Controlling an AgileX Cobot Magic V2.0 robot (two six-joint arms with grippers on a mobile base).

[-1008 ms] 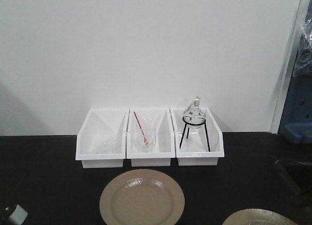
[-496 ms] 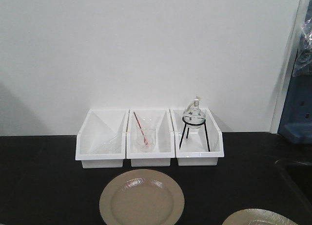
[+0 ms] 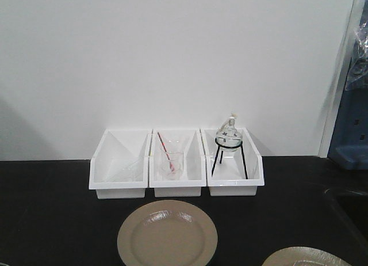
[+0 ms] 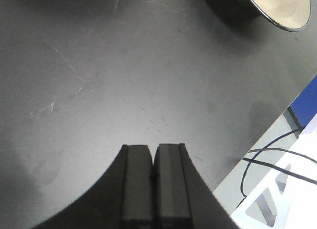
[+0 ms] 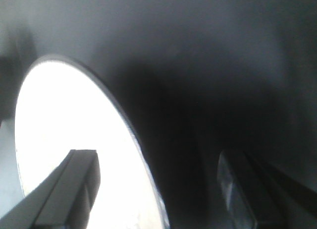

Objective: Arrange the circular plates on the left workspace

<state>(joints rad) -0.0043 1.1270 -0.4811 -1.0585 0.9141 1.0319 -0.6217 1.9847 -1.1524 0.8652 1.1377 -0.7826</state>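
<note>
One circular plate [image 3: 167,234], round and glossy tan, lies flat on the black benchtop of the left workspace [image 3: 52,220], just in front of the middle bin. A second circular plate [image 3: 305,257] shows at the bottom right edge. In the left wrist view my left gripper [image 4: 153,147] is shut on nothing above bare benchtop [image 4: 124,80], with a plate [image 4: 277,8] far off at the top right. My right gripper [image 5: 156,157] is open and straddles a plate [image 5: 64,120] rim, one finger over the bright plate face, the other over dark benchtop.
Three white bins [image 3: 175,162] stand in a row against the wall; the middle one holds a glass beaker with a red rod [image 3: 170,159], the right one a round flask on a black tripod [image 3: 230,145]. A sunken sink [image 3: 351,208] lies right. The bench's front edge and cables [image 4: 277,159] are near my left gripper.
A piece of the left arm at the bottom left and a dark arm part at the right have dropped out of the front view. Both plates lie where they were.
</note>
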